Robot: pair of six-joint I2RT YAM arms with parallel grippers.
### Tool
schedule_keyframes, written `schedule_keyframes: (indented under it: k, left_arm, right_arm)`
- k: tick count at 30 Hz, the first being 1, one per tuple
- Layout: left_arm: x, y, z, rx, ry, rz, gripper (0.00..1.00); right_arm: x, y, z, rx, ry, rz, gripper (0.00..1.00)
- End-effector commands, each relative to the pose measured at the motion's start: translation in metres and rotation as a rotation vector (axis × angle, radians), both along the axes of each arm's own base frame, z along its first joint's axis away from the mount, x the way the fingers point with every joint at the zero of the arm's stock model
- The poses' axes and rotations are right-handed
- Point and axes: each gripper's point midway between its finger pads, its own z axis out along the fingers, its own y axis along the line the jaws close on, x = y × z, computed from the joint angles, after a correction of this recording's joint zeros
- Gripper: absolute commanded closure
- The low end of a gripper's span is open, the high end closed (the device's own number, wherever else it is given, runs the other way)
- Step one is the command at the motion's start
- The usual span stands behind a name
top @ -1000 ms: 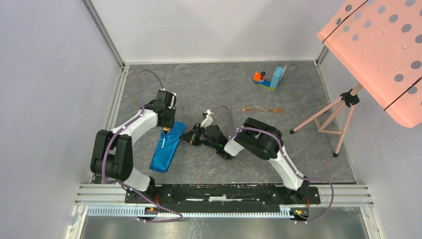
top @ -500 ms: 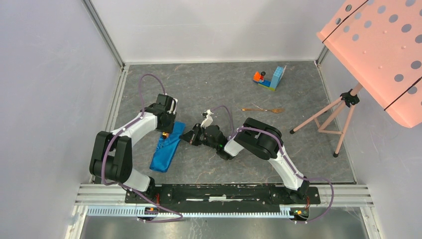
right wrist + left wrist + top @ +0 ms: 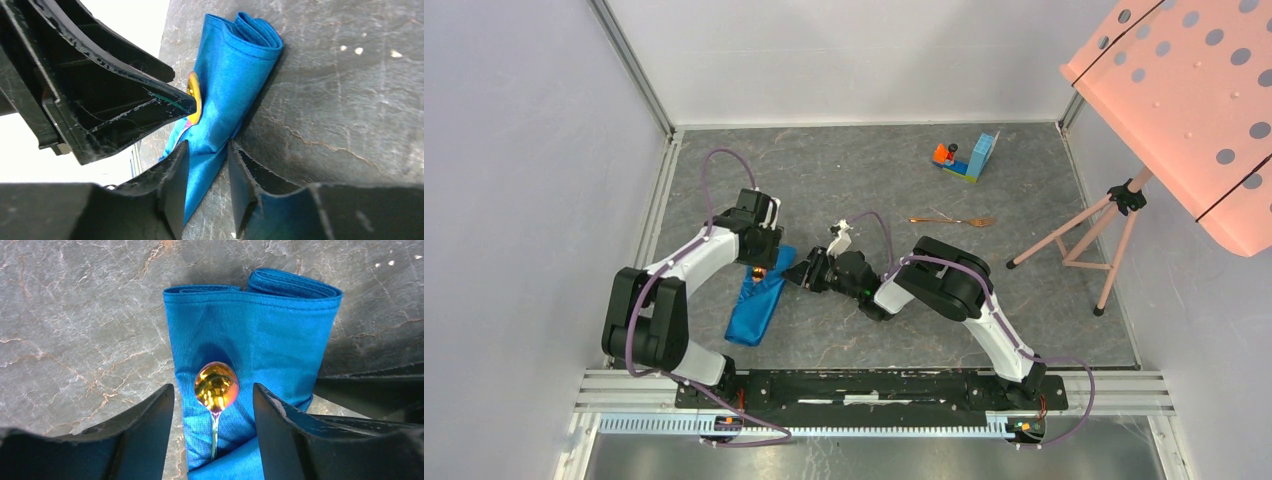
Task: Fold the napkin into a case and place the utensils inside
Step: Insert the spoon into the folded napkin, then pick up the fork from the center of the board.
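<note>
Left gripper is hovering spread over the folded napkin — a gold spoon is lying on the cloth between its fingers. Right gripper is standing narrowly parted around the napkin's end, perhaps brushing it. Napkin is lying left of middle on the bench, toward its near edge — fork well apart.

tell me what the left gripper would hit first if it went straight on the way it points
Likely the spoon, lying on the folded napkin between the open fingers of the left gripper; depth unclear.
</note>
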Motion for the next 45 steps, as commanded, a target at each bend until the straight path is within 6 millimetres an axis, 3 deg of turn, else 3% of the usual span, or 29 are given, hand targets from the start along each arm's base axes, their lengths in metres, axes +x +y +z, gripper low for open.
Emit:
schedule_keyframes:
  k: [1, 5, 10, 12, 14, 16, 19, 22, 26, 29, 34, 38, 42, 45]
  left_arm:
    - [0.007, 0.0, 0.031, -0.016, -0.094, -0.004, 0.33]
    - [0.007, 0.001, 0.057, -0.036, -0.182, -0.001, 0.27]
    - [0.017, -0.012, 0.116, -0.17, -0.401, 0.038, 0.26]
    - [0.022, -0.019, 0.14, -0.243, -0.5, 0.054, 0.24]
    - [0.025, -0.022, 0.162, -0.306, -0.586, 0.093, 0.12]
    - [0.026, -0.026, 0.181, -0.36, -0.655, 0.102, 0.08]
    - [0.024, -0.029, 0.204, -0.424, -0.734, 0.11, 0.05]
    - [0.02, -0.026, 0.212, -0.434, -0.776, 0.117, 0.05]
    - [0.014, -0.02, 0.216, -0.418, -0.817, 0.123, 0.06]
    - [0.009, -0.014, 0.223, -0.403, -0.831, 0.133, 0.08]
    - [0.0, 0.001, 0.226, -0.353, -0.862, 0.179, 0.08]
    - [-0.005, 0.004, 0.23, -0.355, -0.891, 0.181, 0.08]
    - [-0.005, 0.001, 0.233, -0.37, -0.9, 0.171, 0.08]
    - [-0.005, 0.0, 0.233, -0.372, -0.891, 0.165, 0.08]
  right_arm:
    - [-0.002, 0.004, 0.007, -0.039, -0.025, 0.011, 0.54]
    - [-0.01, -0.008, 0.005, -0.102, -0.033, 0.025, 0.43]
    - [-0.009, -0.047, 0.019, -0.254, -0.115, 0.028, 0.3]
    - [-0.003, -0.071, 0.025, -0.352, -0.158, 0.009, 0.25]
    - [0.003, -0.101, 0.032, -0.465, -0.217, -0.018, 0.18]
    - [0.014, -0.135, 0.045, -0.635, -0.304, -0.072, 0.03]
    - [0.032, -0.196, 0.058, -0.924, -0.391, -0.147, 0.02]
    - [0.056, -0.264, 0.073, -1.106, -0.295, -0.324, 0.02]
    - [0.083, -0.324, 0.09, -1.08, -0.088, -0.559, 0.02]
    - [0.098, -0.359, 0.084, -1.003, 0.146, -0.734, 0.02]
    - [0.121, -0.395, 0.057, -0.912, 0.456, -0.913, 0.06]
    - [0.144, -0.423, 0.054, -0.896, 0.543, -1.07, 0.07]
    - [0.151, -0.455, 0.043, -0.912, 0.654, -1.167, 0.08]
    - [0.157, -0.479, 0.047, -0.99, 0.619, -1.211, 0.09]
